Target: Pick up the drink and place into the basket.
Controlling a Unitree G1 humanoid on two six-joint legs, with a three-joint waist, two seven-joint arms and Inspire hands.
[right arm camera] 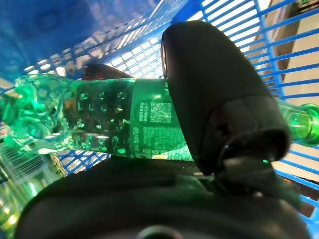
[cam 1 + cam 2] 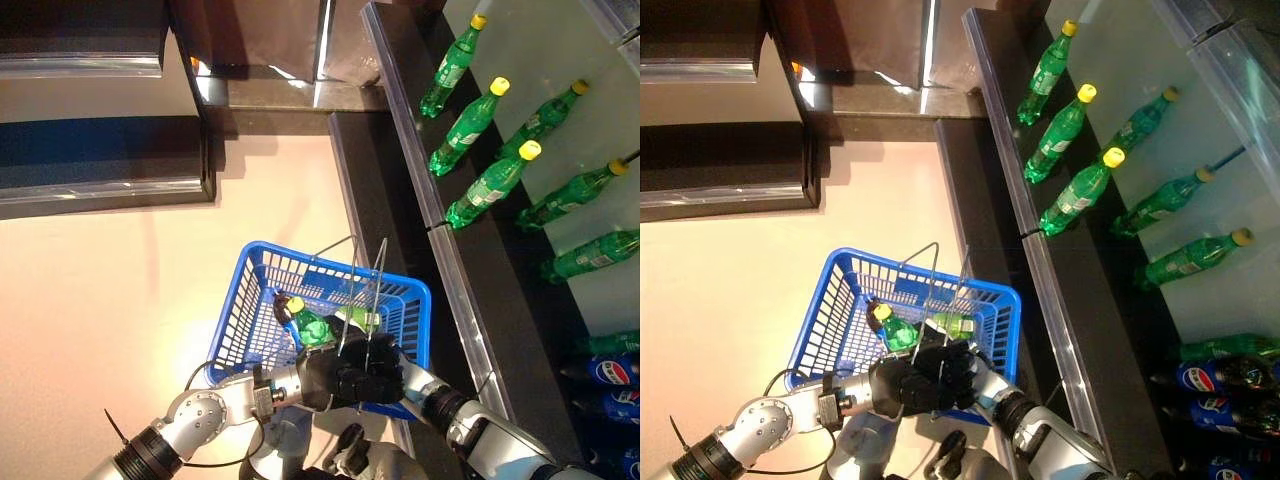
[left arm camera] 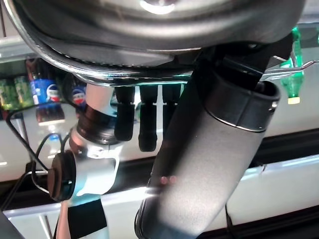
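Note:
The blue basket (image 2: 250, 310) hangs in front of me, low in the eye views. My left hand (image 2: 322, 380) is shut on its thin wire handles (image 2: 352, 295). My right hand (image 2: 385, 372) reaches into the basket from the right and is shut on a green bottle (image 1: 99, 124), with the thumb (image 1: 214, 94) curled over its label. In the right wrist view the bottle lies on its side, low between the blue mesh walls (image 1: 279, 45). Another green bottle with a yellow cap (image 2: 308, 322) and a dark drink (image 2: 283, 310) lie inside the basket.
A shelf with a metal front rail (image 2: 440, 230) runs along the right. Green bottles with yellow caps (image 2: 490, 185) stand on it, and dark blue cola bottles (image 2: 610, 372) are at its near end. A dark fixture (image 2: 100, 150) stands at the far left.

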